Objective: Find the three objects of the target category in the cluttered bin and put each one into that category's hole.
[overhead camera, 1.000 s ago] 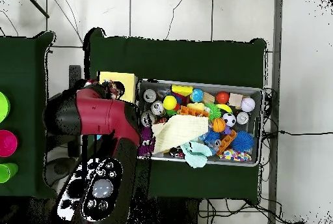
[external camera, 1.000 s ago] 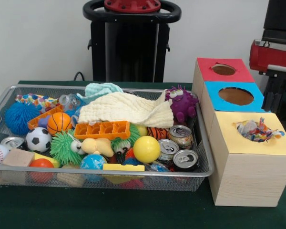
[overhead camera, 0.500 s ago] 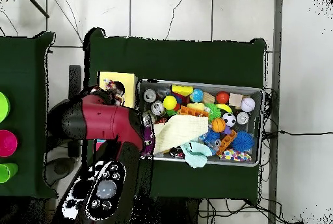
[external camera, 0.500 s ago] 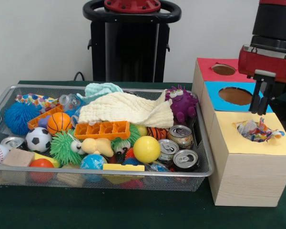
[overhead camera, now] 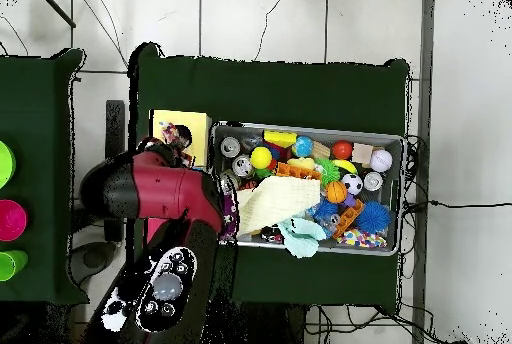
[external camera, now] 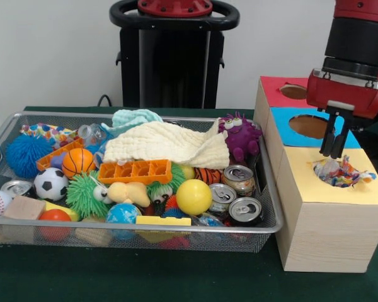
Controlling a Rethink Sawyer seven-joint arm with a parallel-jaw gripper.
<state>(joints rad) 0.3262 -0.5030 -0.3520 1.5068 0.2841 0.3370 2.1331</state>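
My gripper [external camera: 334, 148] hangs over the seam between the blue-topped box [external camera: 310, 128] and the yellow-topped box [external camera: 331, 182], its fingers closed with nothing between them. A crumpled multicoloured cloth [external camera: 340, 171] sits in the yellow box's hole, just below and right of the fingertips. In the wire bin [external camera: 264, 228], a cream cloth [external camera: 167, 143] lies over the far side, with a pale blue cloth [external camera: 133, 118] behind it and a patterned cloth [external camera: 47, 132] at the far left. In the overhead view the red arm [overhead camera: 160, 195] hides the gripper.
A red-topped box [external camera: 295, 92] stands behind the blue one. The bin also holds four drink cans [external camera: 239, 178], a purple plush [external camera: 240, 137], an orange tray [external camera: 135, 171], several balls including a yellow ball [external camera: 194, 196], and wooden blocks. The overhead view shows the bin [overhead camera: 310, 128] beside the yellow box [overhead camera: 180, 125].
The arm has swung in from the picture's right edge to over the boxes, moving left across the front view. The bin's contents have not moved.
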